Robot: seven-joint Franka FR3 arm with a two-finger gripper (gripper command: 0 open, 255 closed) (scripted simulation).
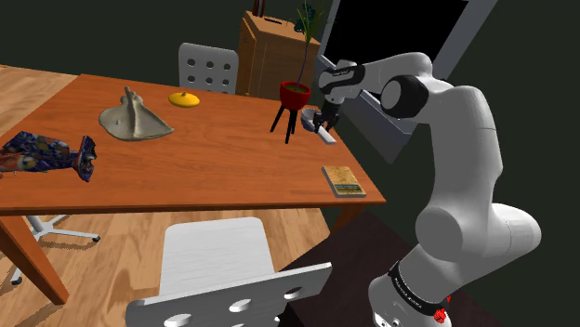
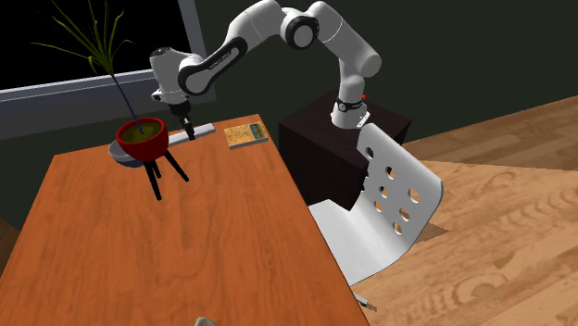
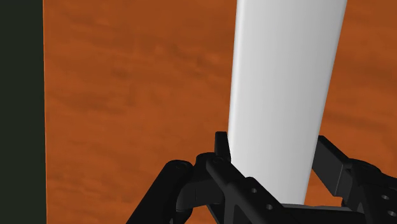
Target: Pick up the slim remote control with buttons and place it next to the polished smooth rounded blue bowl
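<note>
End effector (image 3: 270,153): in the wrist view the two black fingers (image 3: 222,150) stand against the opposite long edges of the remote control (image 3: 280,83) and pinch it across its width. The remote is a slim, plain white-grey bar; no buttons or markings can be made out on the face shown. In the shoulder view the end effector (image 1: 324,121) points down at the table (image 1: 223,158) near its corner by the arm, with the remote (image 1: 327,137) directly beneath it. In the second exterior view the remote (image 2: 206,131) sits flat at the table's edge under the end effector (image 2: 188,127). Whether it is lifted off the surface cannot be told. The bowl (image 2: 119,154), rendered grey-blue, stands close by, partly behind a red plant pot (image 2: 144,139) on a black tripod stand, which sits to the side of the bowl. A small book (image 1: 343,180) lies near the same table edge, just beside the remote; its cover print is too small to read. A dark band (image 1: 414,290) near the arm's base carries light lettering, also illegible. A white perforated chair (image 2: 389,204) stands at the table's side.
</note>
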